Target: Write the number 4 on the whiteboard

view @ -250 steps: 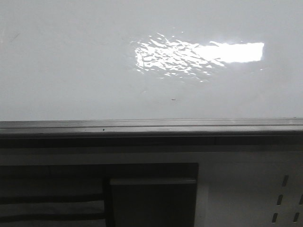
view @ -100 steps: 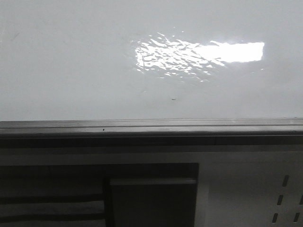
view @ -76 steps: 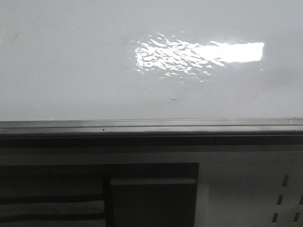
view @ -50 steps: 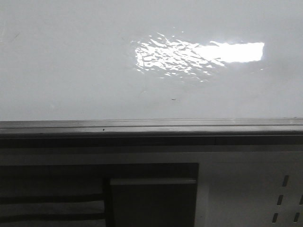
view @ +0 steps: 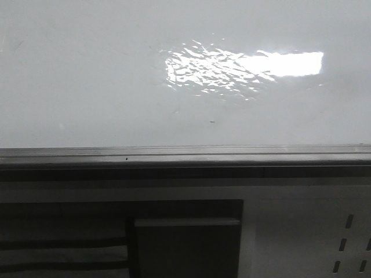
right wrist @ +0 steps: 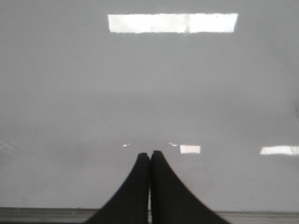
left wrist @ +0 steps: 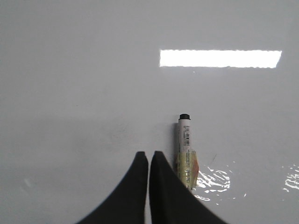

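Observation:
The whiteboard [view: 87,75] is a glossy white board with a rippled light reflection and a grey edge rail [view: 185,155]; it fills both wrist views and the upper half of the front view. No number 4 shows on it; only a tiny dark speck [view: 212,122]. A white marker [left wrist: 185,147] with a black cap and a taped label lies on the board right beside my left gripper [left wrist: 148,156], which is shut and empty. My right gripper [right wrist: 150,155] is shut and empty above the board near the rail [right wrist: 46,214]. Neither gripper shows in the front view.
Below the rail in the front view stand a dark recess with a grey block [view: 186,243] and a dark grey perforated panel [view: 348,243] at the right.

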### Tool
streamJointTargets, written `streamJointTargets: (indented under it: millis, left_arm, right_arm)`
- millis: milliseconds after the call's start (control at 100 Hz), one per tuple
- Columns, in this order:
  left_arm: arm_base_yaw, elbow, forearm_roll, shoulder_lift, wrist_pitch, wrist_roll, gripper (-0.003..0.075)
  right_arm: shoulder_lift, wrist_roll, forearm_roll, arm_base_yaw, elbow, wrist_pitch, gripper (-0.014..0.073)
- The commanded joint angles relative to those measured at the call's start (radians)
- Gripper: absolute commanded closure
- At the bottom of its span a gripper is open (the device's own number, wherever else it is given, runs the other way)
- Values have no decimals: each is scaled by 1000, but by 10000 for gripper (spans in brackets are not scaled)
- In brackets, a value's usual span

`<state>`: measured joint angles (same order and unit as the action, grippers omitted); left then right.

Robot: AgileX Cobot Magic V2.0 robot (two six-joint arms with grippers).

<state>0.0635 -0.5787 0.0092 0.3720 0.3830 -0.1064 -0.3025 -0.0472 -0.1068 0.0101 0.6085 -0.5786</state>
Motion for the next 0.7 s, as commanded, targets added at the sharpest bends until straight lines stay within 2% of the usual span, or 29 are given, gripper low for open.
streamJointTargets:
  millis: [0,140,210,280,380,430,510,690]
  left_arm:
    - [-2,-35,0,17,-72,-11,741]
    - [-2,-35,1,17,-72,-11,736]
    - [-2,-35,9,17,-70,-11,679]
    - [-2,-35,22,17,-70,-11,544]
    - [-2,-35,25,17,-72,-11,299]
    - [-2,-35,25,17,-74,-11,232]
    - [-2,-35,25,17,-74,-11,208]
    - [-2,-35,25,17,-74,-11,209]
  right_arm:
    - [-20,6,-19,-5,31,69,666]
    - [-20,6,-15,-5,31,71,658]
    - [-20,6,-15,-5,31,71,599]
    - [-20,6,-15,-5,31,74,475]
    - [-20,6,-15,-5,31,95,292]
    - [-20,6,-15,-5,31,102,223]
    - [-20,6,-15,-5,31,109,172]
    - [-20,6,-14,-5,31,109,177]
